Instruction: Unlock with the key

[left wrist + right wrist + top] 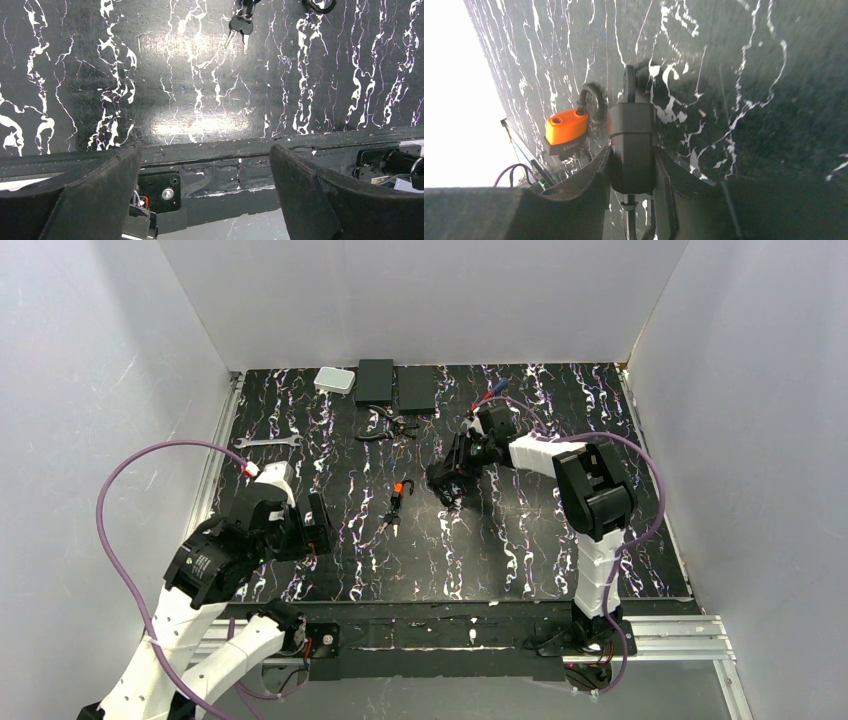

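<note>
Entry: key (396,502), small, with a black head and a thin silvery blade. Location: it is laid flat near the middle of the bench (520,540), just left of the padlock (631,135) and well apart from the left end effector (314,520). Orientation: the long axis is set on a slight diagonal, with the head toward the far side and the blade toward the near edge, a little to the left. In the left wrist view two slim blades are seen side by side, so a small bunch may be present. Handling, as judged: the key is taken to be light and stiff, its metal thin, and likely to skate on the glossy surface. Being so low, it is best pinched across the thicker head, so that the blade is left free for the keyhole. A loosely hung blade may swing once lifted. Left end effector: spread as wide as it goes, nothing held, poised over bare bench near the front rail. Right end effector (631,165): partly closed on the black padlock body, with the shackle directed toward the wrist.
</note>
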{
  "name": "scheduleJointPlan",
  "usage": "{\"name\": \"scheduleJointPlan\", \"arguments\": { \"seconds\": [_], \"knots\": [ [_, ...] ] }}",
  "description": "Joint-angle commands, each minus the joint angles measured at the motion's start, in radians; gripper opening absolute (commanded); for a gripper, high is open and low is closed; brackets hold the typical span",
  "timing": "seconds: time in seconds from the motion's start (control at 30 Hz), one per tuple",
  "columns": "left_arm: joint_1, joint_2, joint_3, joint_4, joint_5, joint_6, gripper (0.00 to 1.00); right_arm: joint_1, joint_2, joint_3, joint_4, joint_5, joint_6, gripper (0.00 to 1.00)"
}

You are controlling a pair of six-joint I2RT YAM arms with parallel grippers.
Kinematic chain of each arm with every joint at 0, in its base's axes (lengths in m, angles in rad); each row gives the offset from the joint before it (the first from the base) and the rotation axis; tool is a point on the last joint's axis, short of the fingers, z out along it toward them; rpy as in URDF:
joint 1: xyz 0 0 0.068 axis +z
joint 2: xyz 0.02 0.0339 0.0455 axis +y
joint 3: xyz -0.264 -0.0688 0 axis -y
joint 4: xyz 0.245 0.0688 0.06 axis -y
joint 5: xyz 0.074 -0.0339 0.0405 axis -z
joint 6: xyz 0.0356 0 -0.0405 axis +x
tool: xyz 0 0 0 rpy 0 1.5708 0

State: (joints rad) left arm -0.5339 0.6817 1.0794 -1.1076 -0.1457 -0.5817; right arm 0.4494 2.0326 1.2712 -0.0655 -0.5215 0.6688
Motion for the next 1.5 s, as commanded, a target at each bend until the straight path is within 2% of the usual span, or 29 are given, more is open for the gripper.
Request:
{"name": "scheduleJointPlan", "arguments": {
  "seconds": [0.0,0.17,0.2,0.27,0.3,0.57,0.77,0.83,1.03,1.1,1.2,1.27,1.33,1.47],
  "knots": [
    [-0.001,0.018,-0.004,0.003,-0.024,-0.013,0.98,-0.044,0.051,0.078,-0.104,0.033,-0.077,0.28],
    [-0.001,0.038,-0.006,0.031,-0.013,-0.015,0.98,-0.070,0.059,0.107,-0.136,0.023,-0.097,0.52],
    [-0.001,0.044,-0.007,0.037,-0.009,-0.015,0.98,-0.075,0.056,0.112,-0.148,0.030,-0.107,0.60],
    [-0.002,0.057,-0.008,0.048,0.003,-0.011,0.98,-0.084,0.048,0.131,-0.188,0.050,-0.134,0.87],
    [-0.002,0.063,-0.006,0.054,0.010,-0.008,0.98,-0.091,0.043,0.145,-0.210,0.063,-0.150,0.97],
    [-0.001,0.111,0.003,0.078,0.048,0.029,0.98,-0.141,-0.054,0.247,-0.414,0.195,-0.274,0.98],
    [-0.001,0.109,0.011,0.098,0.058,0.083,0.98,-0.141,-0.222,0.250,-0.474,0.317,-0.314,0.98],
    [-0.001,0.089,0.014,0.111,0.038,0.104,0.98,-0.141,-0.300,0.213,-0.440,0.327,-0.314,0.98],
    [-0.001,0.043,0.076,0.141,-0.010,0.148,0.98,-0.139,-0.619,0.002,-0.151,0.317,-0.250,0.98],
    [-0.002,0.038,0.103,0.146,-0.026,0.156,0.98,-0.140,-0.712,-0.052,-0.108,0.321,-0.209,0.98],
    [-0.001,0.022,0.120,0.169,-0.060,0.170,0.98,-0.139,-0.826,-0.110,-0.119,0.318,-0.163,0.98],
    [-0.001,0.005,0.108,0.199,-0.068,0.190,0.98,-0.140,-0.896,-0.144,-0.175,0.371,-0.097,0.98],
    [-0.001,-0.004,0.073,0.247,-0.040,0.223,0.98,-0.140,-0.943,-0.168,-0.249,0.408,-0.061,0.98],
    [-0.001,0.065,0.045,0.322,0.042,0.253,0.98,-0.140,-1.030,-0.232,-0.308,0.377,-0.046,0.98]
  ]
}}
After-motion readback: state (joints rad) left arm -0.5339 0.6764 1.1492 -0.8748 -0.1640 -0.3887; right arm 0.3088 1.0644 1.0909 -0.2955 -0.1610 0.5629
